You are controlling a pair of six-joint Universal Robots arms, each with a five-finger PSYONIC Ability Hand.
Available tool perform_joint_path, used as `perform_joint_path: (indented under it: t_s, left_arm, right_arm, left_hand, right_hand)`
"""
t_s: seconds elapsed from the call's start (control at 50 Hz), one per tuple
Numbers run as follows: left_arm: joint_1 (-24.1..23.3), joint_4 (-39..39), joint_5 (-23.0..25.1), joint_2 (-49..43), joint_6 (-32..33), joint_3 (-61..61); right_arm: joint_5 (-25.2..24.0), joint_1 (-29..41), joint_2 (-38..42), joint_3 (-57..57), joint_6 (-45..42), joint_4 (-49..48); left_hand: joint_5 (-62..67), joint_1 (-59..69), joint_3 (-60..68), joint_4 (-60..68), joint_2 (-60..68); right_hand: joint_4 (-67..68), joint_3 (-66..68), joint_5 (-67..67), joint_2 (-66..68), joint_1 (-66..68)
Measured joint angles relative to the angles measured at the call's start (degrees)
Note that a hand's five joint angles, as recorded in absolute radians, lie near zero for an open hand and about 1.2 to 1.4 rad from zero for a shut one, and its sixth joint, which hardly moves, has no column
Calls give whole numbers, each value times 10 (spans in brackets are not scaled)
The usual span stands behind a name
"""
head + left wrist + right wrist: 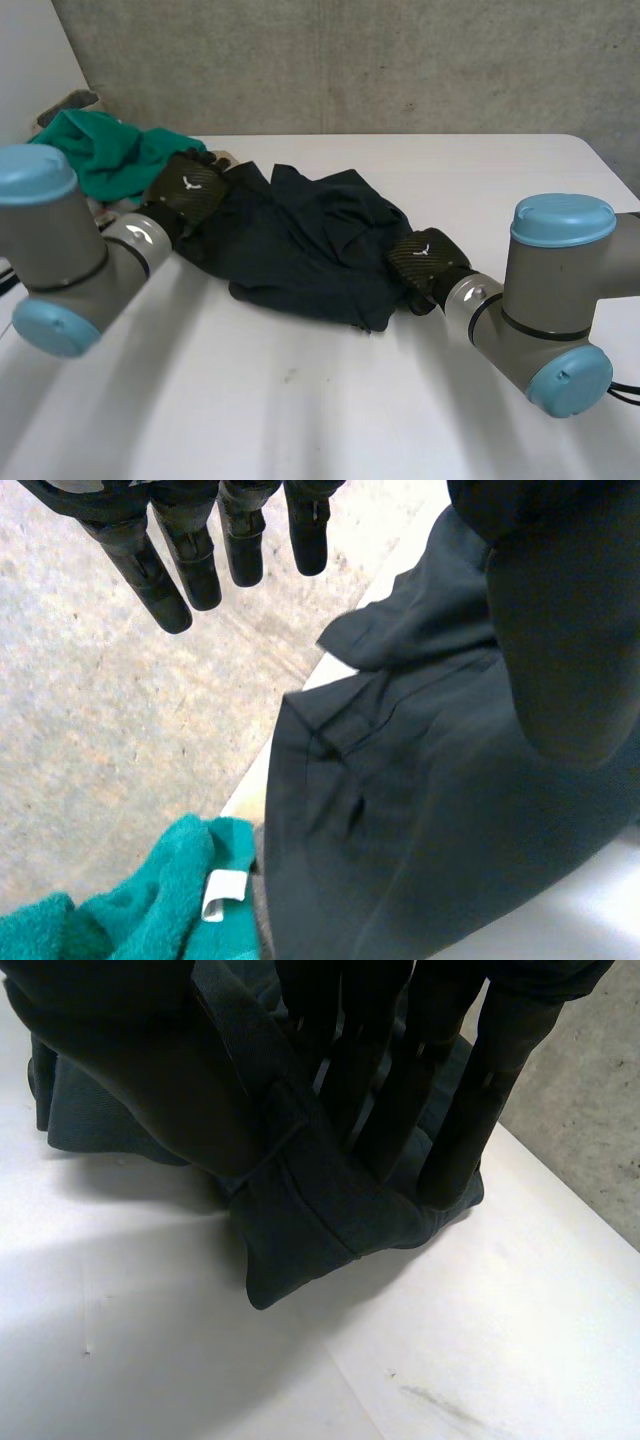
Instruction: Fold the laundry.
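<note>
A dark navy garment [300, 250] lies crumpled at the middle of the white table [300, 410]. The left hand [190, 190] moves above the garment's 10 o'clock edge, its fingers [165, 580] straight and slightly spread, holding nothing, with dark cloth lying below its palm. The right hand [425, 260] sits at the 4 o'clock edge, where its straight fingers [455, 1130] pinch a folded hem against the thumb. A heap of green cloth [110, 150], showing a white tag, lies just beside the garment at 10 o'clock.
</note>
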Motion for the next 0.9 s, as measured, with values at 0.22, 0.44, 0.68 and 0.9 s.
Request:
perform_joint_path:
  t_s: [0.22, 0.44, 0.68, 0.9]
  left_arm:
    - [57, -142, 124, -140, 46, 170]
    - [29, -188, 104, -216, 74, 247]
    - [-26, -214, 58, -45, -9, 184]
    - [-133, -161, 24, 103, -175, 91]
  right_arm:
    - [2, 2, 7, 0, 1, 1]
    - [24, 5, 12, -1, 0, -1]
    - [67, -45, -58, -43, -20, -4]
    - [-2, -80, 4, -286, 36, -6]
  left_hand:
    - [148, 176, 152, 161, 157]
    - [524, 525, 536, 546, 546]
    - [539, 525, 557, 569, 565]
    - [539, 526, 559, 569, 565]
  right_hand:
    - [0, 0, 0, 0, 0]
    - [0, 0, 0, 0, 0]
    - [0, 0, 0, 0, 0]
    - [1, 11, 9, 0, 0]
